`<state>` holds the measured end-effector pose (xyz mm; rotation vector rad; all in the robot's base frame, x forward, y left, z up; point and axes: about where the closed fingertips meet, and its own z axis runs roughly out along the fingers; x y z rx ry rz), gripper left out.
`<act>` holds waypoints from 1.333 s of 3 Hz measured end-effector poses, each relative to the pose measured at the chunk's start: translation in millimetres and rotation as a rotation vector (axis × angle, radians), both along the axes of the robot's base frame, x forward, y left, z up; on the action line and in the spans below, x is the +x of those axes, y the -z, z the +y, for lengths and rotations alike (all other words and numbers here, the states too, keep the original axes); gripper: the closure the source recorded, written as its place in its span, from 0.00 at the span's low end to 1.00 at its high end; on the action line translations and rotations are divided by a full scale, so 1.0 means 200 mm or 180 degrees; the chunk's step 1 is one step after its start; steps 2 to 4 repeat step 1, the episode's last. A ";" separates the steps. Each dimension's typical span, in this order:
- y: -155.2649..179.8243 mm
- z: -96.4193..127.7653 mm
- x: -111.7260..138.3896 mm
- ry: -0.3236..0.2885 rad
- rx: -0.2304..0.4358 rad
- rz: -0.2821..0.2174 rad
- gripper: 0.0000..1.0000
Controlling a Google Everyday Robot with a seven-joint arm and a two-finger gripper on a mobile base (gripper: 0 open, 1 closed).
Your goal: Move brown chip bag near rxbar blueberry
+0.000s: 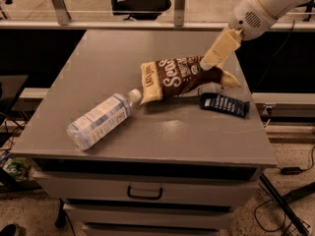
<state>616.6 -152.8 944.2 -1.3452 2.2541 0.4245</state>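
The brown chip bag (178, 77) has a dark brown middle with white lettering and tan ends. It lies on the grey tabletop (162, 132), its left end near the bottle cap. My gripper (212, 63) comes in from the upper right on the white arm and is open above the bag's upper right part. The rxbar blueberry (224, 104), a small dark navy wrapper with white print, lies flat on the table just below and right of the bag.
A clear plastic water bottle (100, 120) lies on its side at the table's left front, cap pointing at the bag. Drawers with a handle (144, 193) sit under the tabletop. Chairs and a rail stand behind the table.
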 end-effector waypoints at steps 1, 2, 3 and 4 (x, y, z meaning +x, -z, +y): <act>0.00 0.00 0.00 -0.0001 0.0002 -0.0001 0.00; 0.00 0.00 0.00 -0.0001 0.0002 -0.0001 0.00; 0.00 0.00 0.00 -0.0001 0.0002 -0.0001 0.00; 0.00 0.00 0.00 -0.0001 0.0002 -0.0001 0.00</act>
